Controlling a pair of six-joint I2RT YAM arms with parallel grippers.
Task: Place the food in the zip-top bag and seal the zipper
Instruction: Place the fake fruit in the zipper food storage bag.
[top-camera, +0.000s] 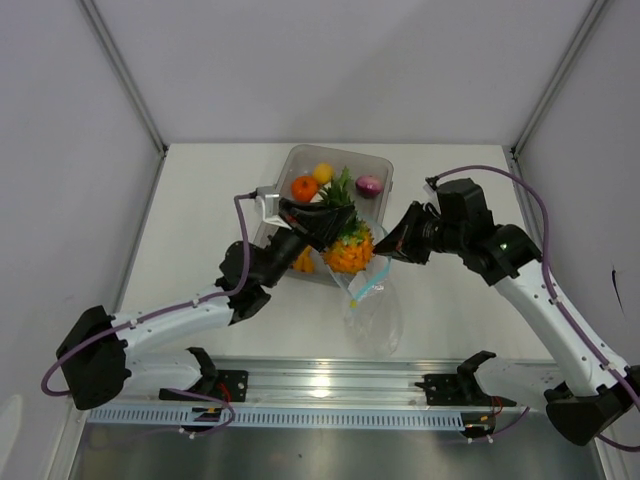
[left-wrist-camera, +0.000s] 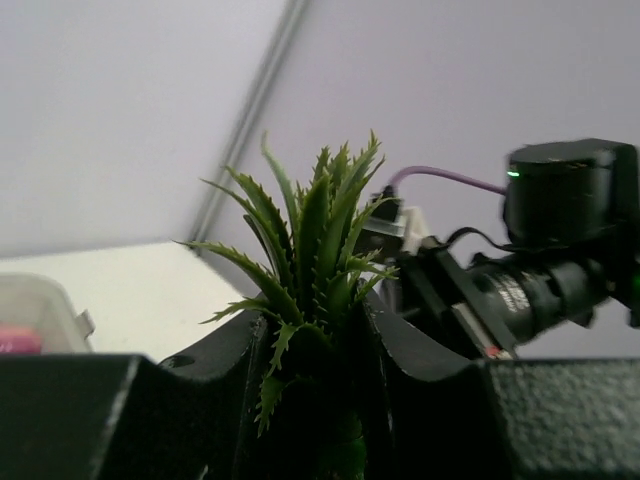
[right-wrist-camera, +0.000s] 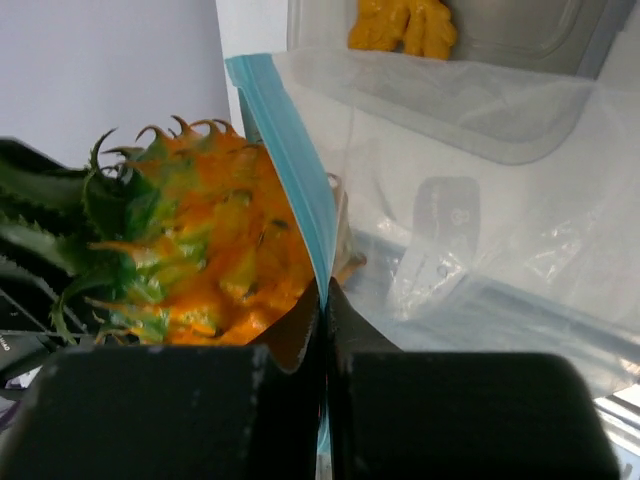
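My left gripper (top-camera: 333, 224) (left-wrist-camera: 335, 400) is shut on the green leafy crown (left-wrist-camera: 320, 240) of an orange, spiky toy fruit (top-camera: 350, 252) (right-wrist-camera: 210, 270), held above the table beside the bag's mouth. The right gripper (top-camera: 387, 250) (right-wrist-camera: 325, 320) is shut on the light blue zipper (right-wrist-camera: 290, 170) (top-camera: 368, 285) of the clear zip-top bag (top-camera: 372, 312) (right-wrist-camera: 470, 200), which hangs down from the grip toward the table. More food lies in the clear tray (top-camera: 383, 162): an orange tomato (top-camera: 304, 187), a yellow lemon (top-camera: 323, 173) and a purple onion (top-camera: 369, 184).
A yellow-orange piece (top-camera: 303, 262) (right-wrist-camera: 400, 25) lies in the tray's near part, under my left wrist. The right arm's wrist (left-wrist-camera: 560, 250) stands close behind the leaves in the left wrist view. Grey walls enclose the white table (top-camera: 200, 230) on three sides.
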